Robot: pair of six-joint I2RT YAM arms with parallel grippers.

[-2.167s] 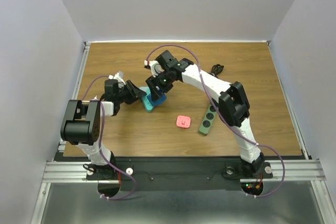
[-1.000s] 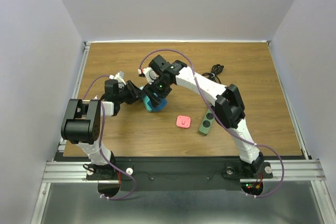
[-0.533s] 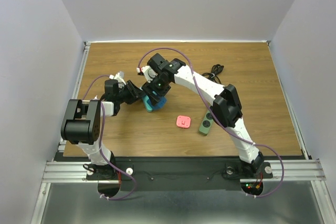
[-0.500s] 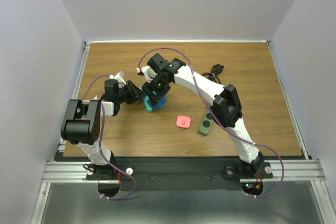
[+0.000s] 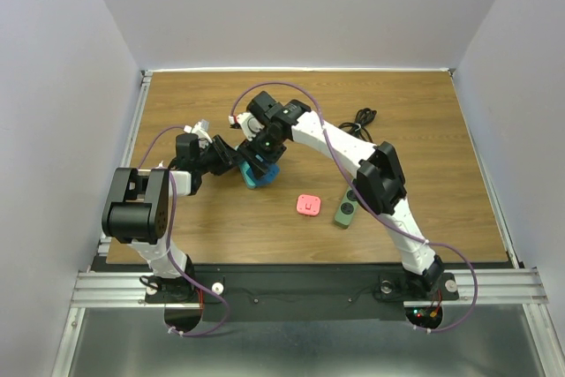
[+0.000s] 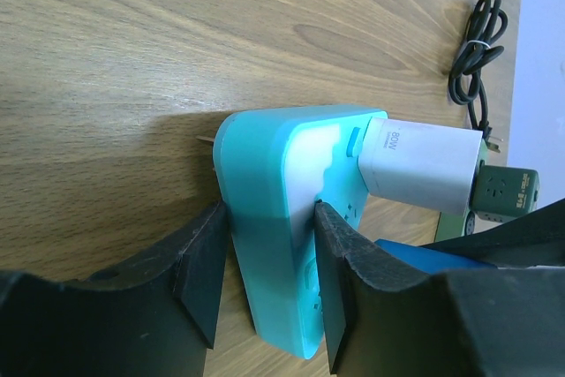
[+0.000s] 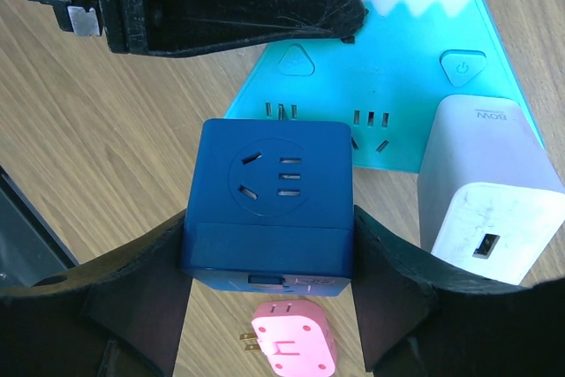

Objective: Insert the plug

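Right wrist view showed the right gripper [image 7: 267, 258] clamped on a blue cube plug [image 7: 265, 192], one black finger [image 7: 132, 289] pressed to each side of it and the cube's socket face turned up toward the camera. The cube sat over the near edge of a turquoise power strip [image 7: 397, 86], just below that strip's row of socket slots; its own pins were hidden underneath, so whether they had entered a socket could not be told. Just beside the cube, on the strip's end nearer the power button, a white charger [image 7: 481, 192] marked 80W stood plugged into the strip. A pink adapter [image 7: 287, 346] lay on the wood below the cube, apart from the strip, with its prongs pointing left. From the left wrist view, the left gripper [image 6: 269, 271] was closed on the strip's narrow end, one finger against each broad face, and the strip stood on edge on the table [image 6: 177, 24] with the charger jutting sideways from it. Beyond the charger, farther from the strip, a green power strip [image 6: 503, 196] lay on the wood, and a coiled black cable [image 6: 477, 50] rested well apart from the turquoise strip near the table's far side. In the overhead view both arms met at the turquoise strip, the left from its left and the right from above.
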